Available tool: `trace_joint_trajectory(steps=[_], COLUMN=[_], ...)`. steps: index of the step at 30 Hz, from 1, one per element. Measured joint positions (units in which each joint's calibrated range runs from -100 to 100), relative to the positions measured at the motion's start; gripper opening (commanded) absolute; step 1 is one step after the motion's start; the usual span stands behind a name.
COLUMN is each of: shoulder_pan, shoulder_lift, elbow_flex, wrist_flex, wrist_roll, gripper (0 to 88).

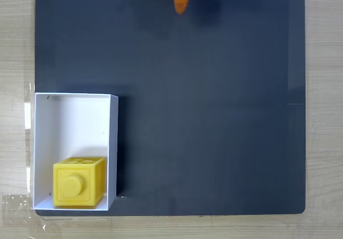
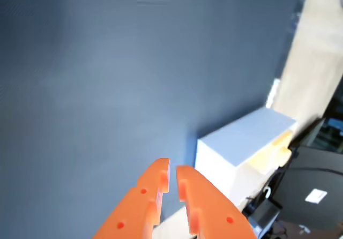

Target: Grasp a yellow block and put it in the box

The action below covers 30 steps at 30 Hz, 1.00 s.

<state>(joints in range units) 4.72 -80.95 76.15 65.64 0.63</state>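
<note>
The yellow block (image 1: 79, 181) lies inside the white box (image 1: 75, 116), in its near corner at the lower left of the fixed view. In the wrist view the box (image 2: 236, 153) shows from outside at the right, with a bit of yellow, the block (image 2: 270, 156), at its rim. My orange gripper (image 1: 181, 8) pokes in from the top edge of the fixed view, far from the box. In the wrist view the gripper (image 2: 172, 172) has its two fingertips almost touching, with nothing between them.
A dark mat (image 1: 214, 116) covers most of the light wooden table (image 1: 321, 116). The box sits at the mat's lower left corner. Dark equipment and cables (image 2: 305, 196) lie beyond the table edge in the wrist view.
</note>
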Motion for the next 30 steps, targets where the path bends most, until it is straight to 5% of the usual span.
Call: trace_joint_trajectory(steps=[6,30], shoulder_pan=[0.09,0.09], shoulder_lift=[-17.36,-17.7], elbow_flex=[14.18,15.63], wrist_flex=[7.96,8.22], wrist_roll=[1.32,1.27], gripper=[1.4,1.4])
